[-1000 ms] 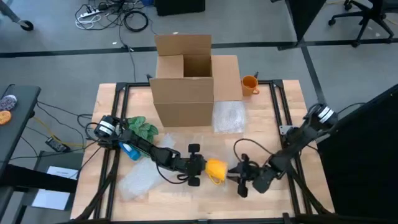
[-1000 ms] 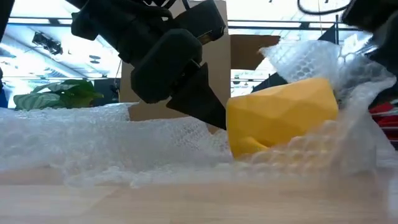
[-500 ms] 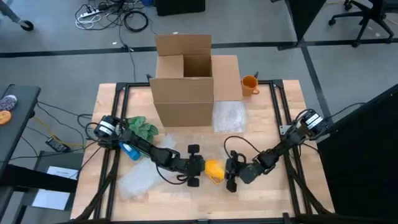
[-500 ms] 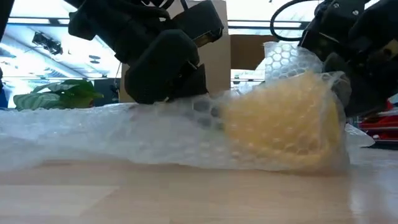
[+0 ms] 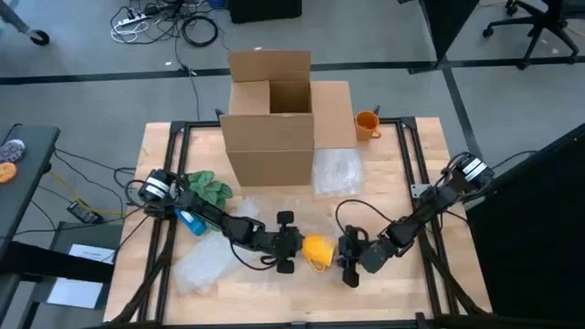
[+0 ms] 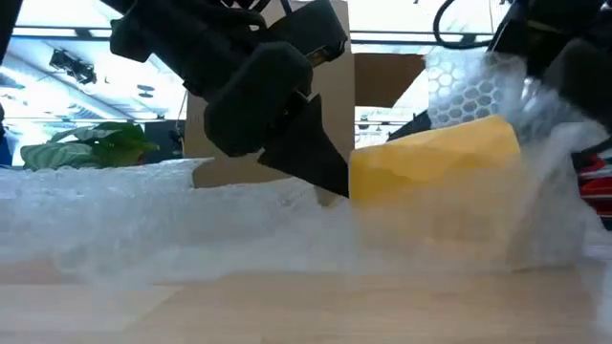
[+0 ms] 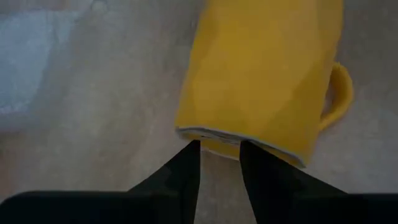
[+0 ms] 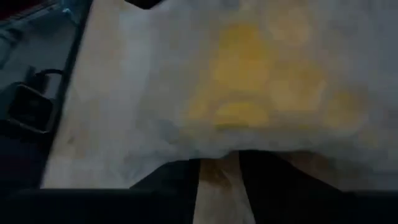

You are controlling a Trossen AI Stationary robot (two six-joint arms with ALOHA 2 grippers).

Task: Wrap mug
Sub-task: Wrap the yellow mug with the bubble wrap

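A yellow mug (image 5: 317,249) lies on its side on a sheet of bubble wrap (image 5: 208,263) near the table's front, handle toward the near edge. My left gripper (image 5: 294,247) stands at the mug's left end (image 7: 236,146), its fingers a narrow gap apart. My right gripper (image 5: 348,262) is at the mug's right end, shut on the wrap's right end, which stands up beside the mug (image 6: 473,91). Through that gripper's wrist view the mug (image 8: 249,81) shows only behind the wrap. My left gripper meets the mug's left end (image 7: 217,142) with both fingertips, slanting down, from the table's left. The end's edge hides the tips, so I cannot tell whether they reach inside. The mug rests on the wrap. My right gripper pinches the wrap's right edge (image 8: 217,144) between its two fingers, slanting down from the table's right. That end is raised against the mug's right side. The rest of the sheet lies on the table under the mug.
An open cardboard box (image 5: 274,119) stands at the back middle, with an orange mug (image 5: 366,123) to its right and a second piece of bubble wrap (image 5: 335,171) in front of it. Green leaves (image 5: 208,187) and a blue object (image 5: 190,221) lie beside the left arm.
My right gripper carried the wrap's end toward the table's left, draping it over the mug. It then drew back toward the right, and the wrap has come off the mug's top again. The mug has stayed in place.
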